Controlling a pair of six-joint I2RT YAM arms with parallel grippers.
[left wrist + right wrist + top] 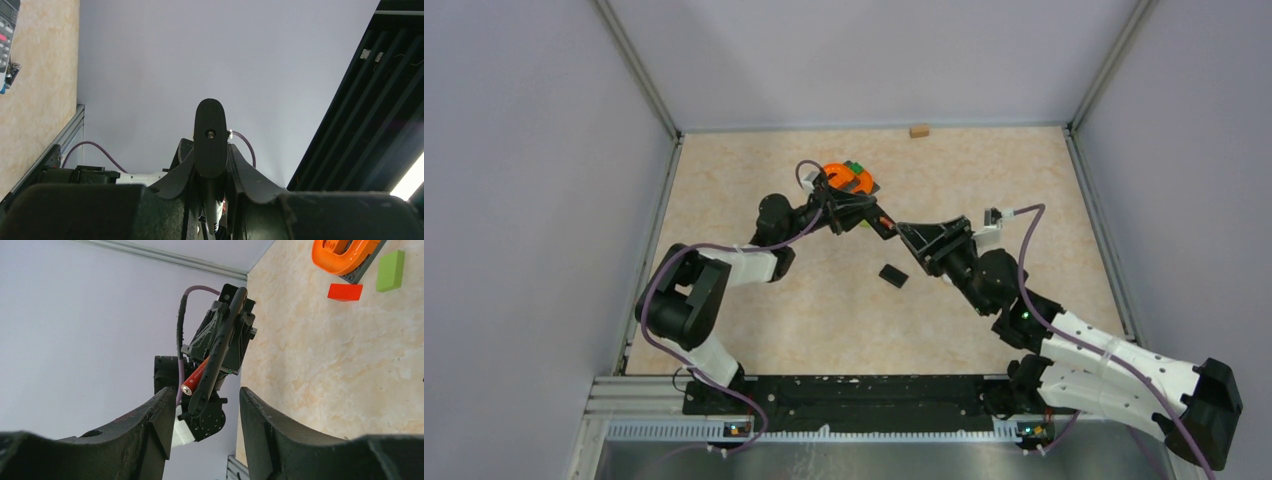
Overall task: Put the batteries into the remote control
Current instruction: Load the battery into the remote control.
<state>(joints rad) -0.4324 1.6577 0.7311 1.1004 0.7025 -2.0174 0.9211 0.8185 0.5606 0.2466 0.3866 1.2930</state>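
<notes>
My left gripper (864, 215) is raised over the table's middle and shut on a slim black remote (222, 335), seen edge-on in the right wrist view. An orange-red battery (196, 376) lies along the remote near its free end, metal cap towards the camera. In the left wrist view the remote (210, 120) shows as a black oval with a small screw, sticking out between the fingers of the left gripper (210, 150). My right gripper (906, 232) faces it tip to tip. The right gripper (206, 392) is open, its jaws apart on either side of the remote's end and touching nothing.
An orange object (849, 178) on a dark tray sits behind the left gripper, with a green block (391, 271) and a red block (345, 291) beside it. A small black piece (892, 275) lies mid-table. A keypad with grey keys (6, 30) lies at the frame's edge. A wooden block (918, 130) sits by the back wall.
</notes>
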